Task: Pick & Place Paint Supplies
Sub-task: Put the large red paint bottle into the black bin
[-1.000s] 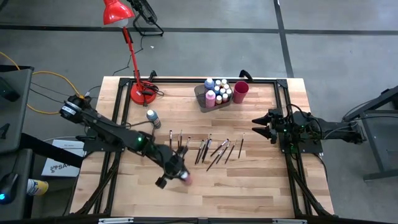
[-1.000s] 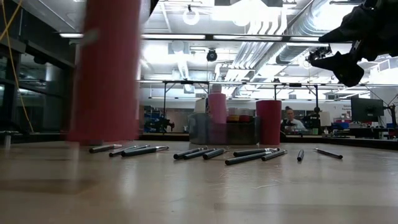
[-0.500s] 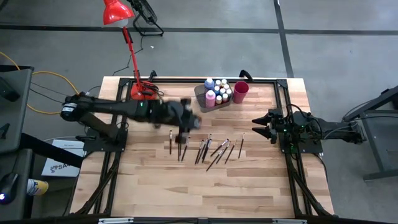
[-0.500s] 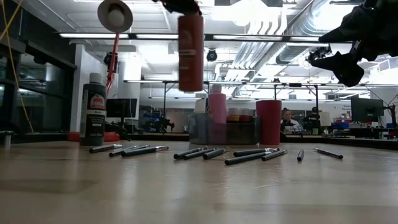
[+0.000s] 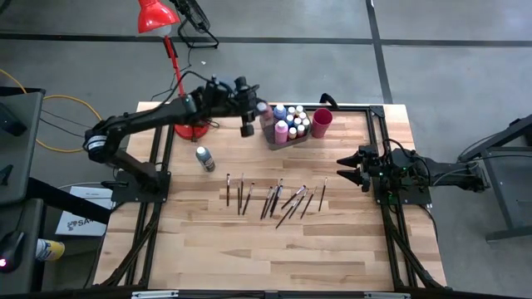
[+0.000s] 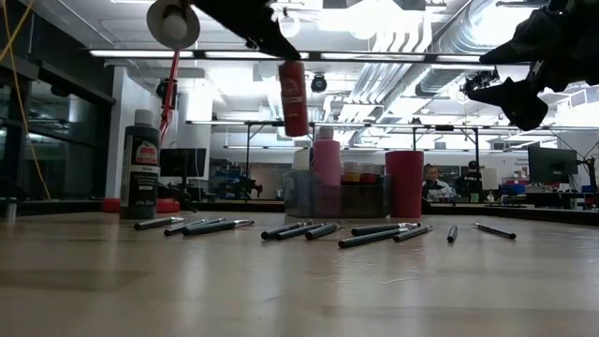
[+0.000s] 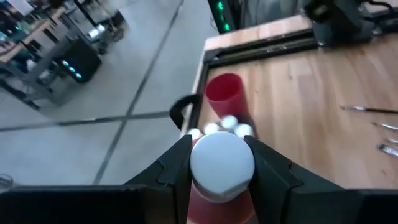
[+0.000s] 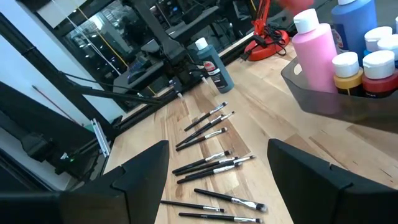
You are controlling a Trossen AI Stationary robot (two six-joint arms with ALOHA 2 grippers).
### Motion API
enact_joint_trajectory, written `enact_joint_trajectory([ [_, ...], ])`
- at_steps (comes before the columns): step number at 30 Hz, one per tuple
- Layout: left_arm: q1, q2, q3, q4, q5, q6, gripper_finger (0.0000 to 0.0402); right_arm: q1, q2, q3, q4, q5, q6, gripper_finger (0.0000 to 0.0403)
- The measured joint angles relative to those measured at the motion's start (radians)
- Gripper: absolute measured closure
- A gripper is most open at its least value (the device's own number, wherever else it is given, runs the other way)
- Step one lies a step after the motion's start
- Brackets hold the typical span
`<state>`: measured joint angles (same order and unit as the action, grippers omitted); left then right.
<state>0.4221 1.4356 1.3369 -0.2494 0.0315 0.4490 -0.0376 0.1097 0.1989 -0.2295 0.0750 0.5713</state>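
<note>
Overhead, one red bottle (image 6: 294,98) in left tool (image 7: 217,163), eleven brushes (image 5: 274,198)

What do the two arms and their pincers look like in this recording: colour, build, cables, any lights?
Both arms are dark, near-black jointed links. The left pincer has two broad, angular black fingers. The right pincer ends in two pointed black fingers, which look wide and matte in its own wrist view. Dark cabling runs back along the right arm. No readable markings or lights show.

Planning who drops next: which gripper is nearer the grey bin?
Left. The left gripper hangs at the grey bin edge; the right gripper waits well off beside the brushes.
</note>
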Motion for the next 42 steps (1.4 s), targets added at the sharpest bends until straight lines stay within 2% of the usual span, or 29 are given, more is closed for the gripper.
enact_joint_trajectory([
  [8, 0.105, 0.109, 0.000, 0.013, 0.165, 0.000, 0.0285, 0.000, 0.000, 0.000, 0.000, 0.000, 0.000, 0.0137],
  [28, 0.131, 0.301, -0.001, 0.089, 0.187, -0.012, 0.0285, 0.000, 0.000, 0.000, 0.000, 0.000, 0.000, 0.0137],
  [42, 0.169, 0.314, -0.001, 0.090, 0.187, -0.005, 0.0273, 0.000, 0.000, 0.000, 0.000, 0.000, 0.000, 0.0137],
])
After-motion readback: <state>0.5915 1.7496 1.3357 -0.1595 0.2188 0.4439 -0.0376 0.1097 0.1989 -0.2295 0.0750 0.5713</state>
